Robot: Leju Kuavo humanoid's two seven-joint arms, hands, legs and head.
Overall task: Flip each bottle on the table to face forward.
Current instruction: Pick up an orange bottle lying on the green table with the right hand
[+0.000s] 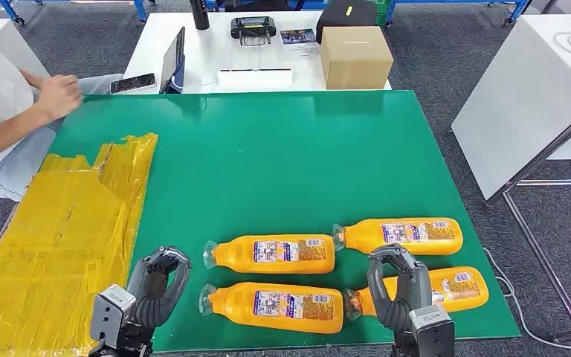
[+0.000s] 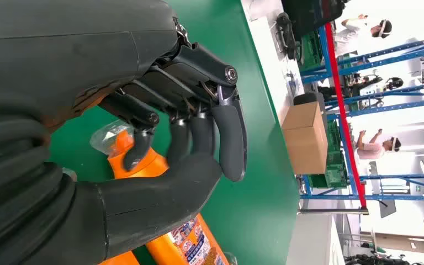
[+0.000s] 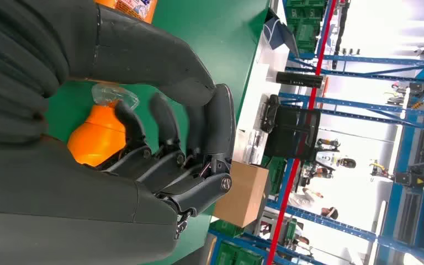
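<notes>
Lying beside the empty, curled right hand (image 1: 395, 286) (left hand (image 1: 160, 286) likewise), four bottles (image 1: 275, 253).

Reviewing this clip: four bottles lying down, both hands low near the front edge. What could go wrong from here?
1. The four orange plastic bottles lie close together; turning one could nudge its neighbour.
2. The front-right orange bottle lies near the green table's front corner and might roll off.
3. The right hand hides that bottle's shoulder, so aiming may suffer.
</notes>
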